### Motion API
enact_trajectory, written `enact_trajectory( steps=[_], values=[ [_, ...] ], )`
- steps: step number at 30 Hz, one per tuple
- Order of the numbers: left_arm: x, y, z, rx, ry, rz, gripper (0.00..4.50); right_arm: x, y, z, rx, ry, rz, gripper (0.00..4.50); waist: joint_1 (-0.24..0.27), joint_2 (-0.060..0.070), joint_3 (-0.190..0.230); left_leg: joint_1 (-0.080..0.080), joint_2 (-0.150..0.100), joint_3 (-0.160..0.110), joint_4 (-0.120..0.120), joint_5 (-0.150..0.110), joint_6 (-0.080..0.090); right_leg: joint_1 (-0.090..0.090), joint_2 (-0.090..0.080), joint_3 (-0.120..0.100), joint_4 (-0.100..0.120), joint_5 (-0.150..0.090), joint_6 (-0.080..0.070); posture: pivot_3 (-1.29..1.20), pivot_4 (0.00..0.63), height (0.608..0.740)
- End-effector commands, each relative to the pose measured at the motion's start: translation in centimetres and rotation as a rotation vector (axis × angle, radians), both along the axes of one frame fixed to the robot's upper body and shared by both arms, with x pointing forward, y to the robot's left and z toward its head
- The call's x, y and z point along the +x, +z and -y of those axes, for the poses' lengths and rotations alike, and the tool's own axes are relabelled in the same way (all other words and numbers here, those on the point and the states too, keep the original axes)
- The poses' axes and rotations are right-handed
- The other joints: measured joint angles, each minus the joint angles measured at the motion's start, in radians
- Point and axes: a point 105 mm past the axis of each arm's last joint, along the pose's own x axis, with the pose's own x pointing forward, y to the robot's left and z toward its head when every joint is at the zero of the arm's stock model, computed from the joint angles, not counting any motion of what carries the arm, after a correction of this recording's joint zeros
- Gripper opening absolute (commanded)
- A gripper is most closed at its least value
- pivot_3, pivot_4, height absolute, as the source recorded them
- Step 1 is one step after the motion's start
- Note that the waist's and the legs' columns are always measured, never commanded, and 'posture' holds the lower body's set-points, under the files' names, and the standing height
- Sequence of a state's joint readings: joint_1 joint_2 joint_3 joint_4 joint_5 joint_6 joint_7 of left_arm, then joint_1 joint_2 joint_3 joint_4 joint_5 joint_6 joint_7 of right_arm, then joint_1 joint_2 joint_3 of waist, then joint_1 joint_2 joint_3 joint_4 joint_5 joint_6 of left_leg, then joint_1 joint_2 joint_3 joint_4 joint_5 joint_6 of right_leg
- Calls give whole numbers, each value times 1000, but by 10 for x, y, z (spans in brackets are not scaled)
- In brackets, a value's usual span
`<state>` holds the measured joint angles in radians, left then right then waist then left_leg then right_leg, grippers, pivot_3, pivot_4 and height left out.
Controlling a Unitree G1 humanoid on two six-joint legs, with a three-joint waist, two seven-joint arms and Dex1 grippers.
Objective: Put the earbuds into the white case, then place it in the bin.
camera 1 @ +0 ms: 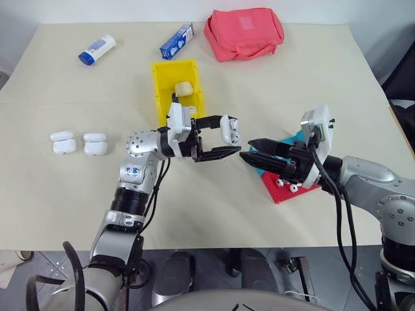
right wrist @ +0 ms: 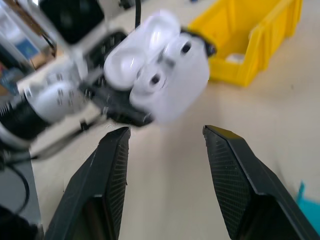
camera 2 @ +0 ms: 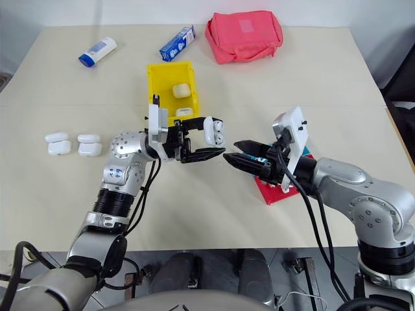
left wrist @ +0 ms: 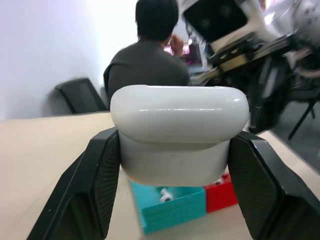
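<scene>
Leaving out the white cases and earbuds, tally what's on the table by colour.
Yellow bin: 1
Pink pouch: 1
Teal tray: 1
Red tray: 1
Blue-and-white: 2, tube and carton
Total: 6

— What colours stand out?
— A glossy white case [camera 1: 229, 129], a bright yellow bin [camera 1: 161, 84], and a pink pouch [camera 1: 244, 32].
— And the trays?
— One teal tray [left wrist: 172, 210], one red tray [camera 1: 288, 193].
</scene>
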<state>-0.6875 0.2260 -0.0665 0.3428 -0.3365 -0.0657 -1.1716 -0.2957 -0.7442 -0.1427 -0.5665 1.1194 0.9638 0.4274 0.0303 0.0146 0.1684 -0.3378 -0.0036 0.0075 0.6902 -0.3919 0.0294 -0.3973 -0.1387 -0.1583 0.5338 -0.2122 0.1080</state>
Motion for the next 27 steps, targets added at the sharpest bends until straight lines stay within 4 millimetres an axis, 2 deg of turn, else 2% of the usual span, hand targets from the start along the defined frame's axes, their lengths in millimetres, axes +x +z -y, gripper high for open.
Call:
enact_trajectory(
  steps=[1,4,7,9,11,15,17,21,27],
  values=[
    [2,2,5,76,-7,36,2802,-3,16,11,-83,-45,114,2417,0,0,0,0,0,0,0,0,0,0,0,0,0,0,0,0,150,740],
    [4,-5,6,149,-4,36,2802,-3,22,15,-125,-60,157,2417,0,0,0,0,0,0,0,0,0,0,0,0,-1,0,1,0,150,740],
    [7,-8,8,211,6,56,2802,-2,37,13,-173,-72,245,2417,0,0,0,-1,0,0,-1,0,0,0,0,0,-1,0,1,0,150,740],
    [10,-9,10,257,16,76,2802,4,48,5,-214,-80,303,2041,-1,0,0,-1,0,0,-1,0,0,-1,0,0,-1,0,1,0,150,740],
    [13,-9,11,280,19,90,2802,3,54,-12,-239,-27,354,1538,-3,0,0,-1,0,0,-1,0,0,-2,-1,0,-1,1,1,0,150,740],
    [18,-12,13,340,33,106,2802,17,62,-37,-215,-5,369,65,-5,-1,0,0,1,-1,-7,2,-3,-3,-4,-1,-1,0,-1,0,150,740],
    [19,-12,14,346,39,114,2802,20,60,-43,-227,7,367,27,-4,-1,0,-2,0,1,-7,4,-3,-6,1,-2,0,0,-1,0,150,740],
    [20,-10,16,353,33,130,2802,27,47,-53,-289,43,353,27,-2,-2,0,-3,-2,2,-7,7,-1,-6,0,-1,0,1,0,0,150,740],
    [20,-2,14,310,39,125,2802,40,25,-42,-391,14,311,27,-3,-2,0,-3,-3,2,-7,7,0,-6,-1,-1,0,2,1,0,150,740]
  ],
)
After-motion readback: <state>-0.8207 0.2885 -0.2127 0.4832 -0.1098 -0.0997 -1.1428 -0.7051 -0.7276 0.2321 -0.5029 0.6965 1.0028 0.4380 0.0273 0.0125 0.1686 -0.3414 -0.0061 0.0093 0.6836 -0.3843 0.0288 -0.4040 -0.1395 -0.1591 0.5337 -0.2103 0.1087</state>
